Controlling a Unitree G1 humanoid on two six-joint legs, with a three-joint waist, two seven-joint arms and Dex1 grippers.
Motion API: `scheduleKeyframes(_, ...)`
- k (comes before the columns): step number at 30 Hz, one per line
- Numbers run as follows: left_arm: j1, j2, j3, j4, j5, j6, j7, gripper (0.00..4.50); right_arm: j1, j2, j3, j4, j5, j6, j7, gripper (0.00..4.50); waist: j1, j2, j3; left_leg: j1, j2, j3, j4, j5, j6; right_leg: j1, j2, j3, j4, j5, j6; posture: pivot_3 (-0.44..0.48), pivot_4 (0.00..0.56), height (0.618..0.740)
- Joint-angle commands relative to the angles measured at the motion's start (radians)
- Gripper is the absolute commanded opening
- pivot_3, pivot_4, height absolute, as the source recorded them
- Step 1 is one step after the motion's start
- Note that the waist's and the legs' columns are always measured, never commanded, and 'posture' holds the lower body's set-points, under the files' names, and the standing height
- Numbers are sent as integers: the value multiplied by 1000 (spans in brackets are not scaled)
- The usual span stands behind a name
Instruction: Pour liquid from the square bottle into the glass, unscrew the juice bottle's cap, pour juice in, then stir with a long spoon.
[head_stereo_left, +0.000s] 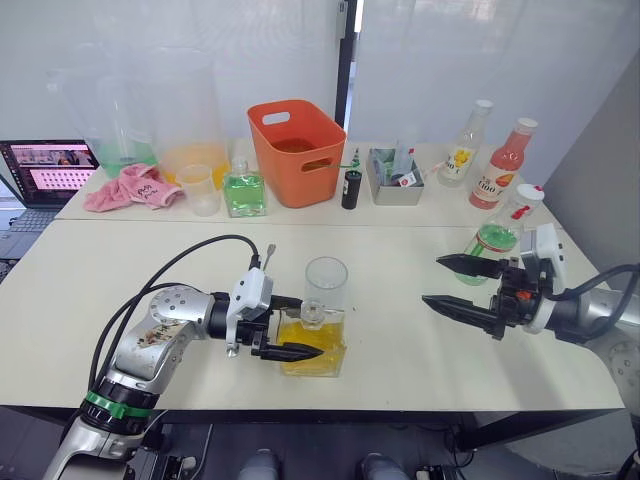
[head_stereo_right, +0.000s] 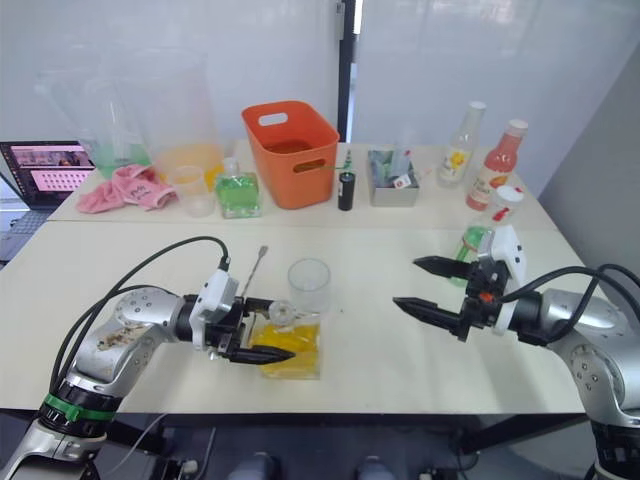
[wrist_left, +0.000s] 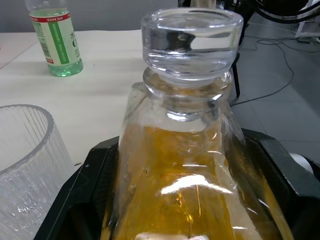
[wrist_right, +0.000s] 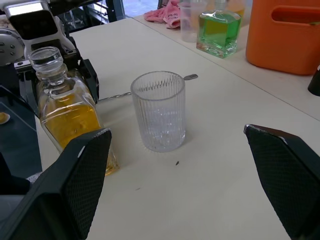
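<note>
The square bottle (head_stereo_left: 312, 345), holding yellow-orange liquid and closed by a glass stopper (wrist_left: 190, 37), stands upright near the table's front edge. My left gripper (head_stereo_left: 290, 327) is shut on its body, one finger against each side. The ribbed glass (head_stereo_left: 326, 285) stands empty just behind the bottle. The long spoon (wrist_right: 120, 94) lies flat to the glass's left. Out to the right, my right gripper (head_stereo_left: 432, 281) hovers open and empty, pointing toward the glass. Behind that gripper stands the juice bottle (head_stereo_left: 497, 235), with its white cap (head_stereo_left: 530, 193) on.
Along the back are a laptop (head_stereo_left: 45, 170), pink cloth (head_stereo_left: 135, 187), translucent cup (head_stereo_left: 198, 188), green square bottle (head_stereo_left: 243, 190), orange bin (head_stereo_left: 297, 150), black canister (head_stereo_left: 351, 188), grey tray (head_stereo_left: 393, 180), yellow-labelled bottle (head_stereo_left: 465, 150) and pink-red bottle (head_stereo_left: 505, 165).
</note>
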Motion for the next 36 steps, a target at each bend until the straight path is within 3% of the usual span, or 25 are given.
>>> scheduleKeyframes(1, 2, -10, -7, 11, 11, -29, -6, 2854, -74, 7, 41, -170, 175, 129, -71, 4500, -1, 1, 0, 0, 0, 0, 0, 0, 0, 0, 0, 0, 0, 0, 0, 0, 150, 739)
scheduleKeyframes(8, 0, -10, -14, 9, 12, -30, -13, 2854, -212, 95, 215, -301, 283, 251, -240, 4500, -1, 0, 0, 0, 0, 0, 0, 0, 0, 0, 0, 0, 0, 0, 0, 0, 150, 739)
scheduleKeyframes(13, -5, -14, -23, 12, 14, -31, -18, 2854, -286, 190, 381, -251, 131, 228, -299, 4500, 1, 0, 0, -1, 0, -1, 0, 0, 0, 0, 0, 0, 0, 0, 0, 0, 150, 739)
scheduleKeyframes(22, -9, -15, -28, 9, 16, -24, -15, 2854, -323, 259, 438, -206, 8, 176, -289, 4500, 2, 0, 0, -1, 0, -1, 0, 0, 0, -1, 0, -1, 0, 0, 0, 0, 150, 739)
scheduleKeyframes(25, -8, -11, -25, 6, 13, -20, -14, 2854, -324, 274, 438, -205, -7, 172, -285, 3755, 2, 0, 0, -1, 0, -1, 0, 0, 0, -1, 0, -1, 0, 0, 0, 0, 150, 739)
scheduleKeyframes(33, -3, -6, -24, -4, 10, -13, -14, 2854, -321, 296, 431, -218, -21, 169, -282, 1082, 1, 0, 0, -1, 0, -1, 0, 0, 0, -1, 0, -1, 0, 0, 0, 0, 150, 739)
scheduleKeyframes(36, -2, -5, -25, -7, 8, -11, -15, 2854, -324, 297, 421, -230, -15, 171, -283, 1066, 0, 0, 0, -1, 0, -1, 0, 0, 0, -1, 0, -1, 0, 0, 0, 0, 150, 739)
